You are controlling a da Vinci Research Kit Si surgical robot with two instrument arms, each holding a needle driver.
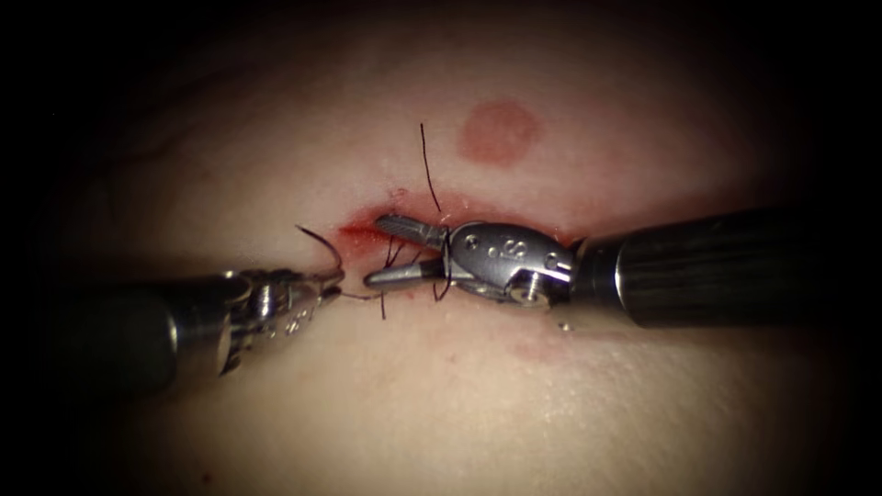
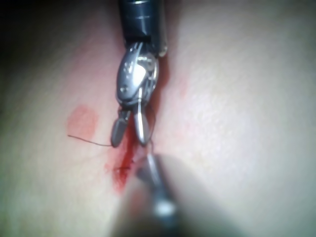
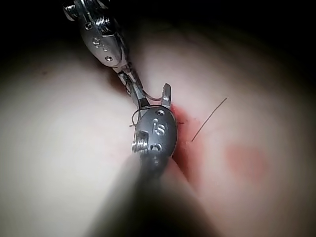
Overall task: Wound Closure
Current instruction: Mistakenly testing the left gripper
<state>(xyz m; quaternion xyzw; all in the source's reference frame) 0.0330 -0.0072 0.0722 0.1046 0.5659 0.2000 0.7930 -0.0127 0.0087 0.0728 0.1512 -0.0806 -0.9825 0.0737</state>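
The tissue (image 1: 459, 395) has a short red cut (image 1: 360, 235) with dark thread stitched across it. My right tool (image 1: 375, 250) lies along the cut from the right, its jaws open and holding nothing, one above and one below the stitch strands (image 1: 393, 250). My left tool (image 1: 329, 287) sits just left of the cut, shut on the thread (image 1: 360, 296) that runs to the stitch. A thin dark arc (image 1: 317, 241) curves up from its jaws; thread or needle, I cannot tell. A free thread tail (image 1: 428, 170) stands up above the cut. The left wrist view shows the right tool (image 2: 129, 141) spread open.
A round reddish mark (image 1: 498, 131) lies on the tissue above and right of the cut. Red fluid pools at the cut's left end (image 2: 118, 170). The right tool's dark shaft (image 1: 726, 266) covers the cut's right part.
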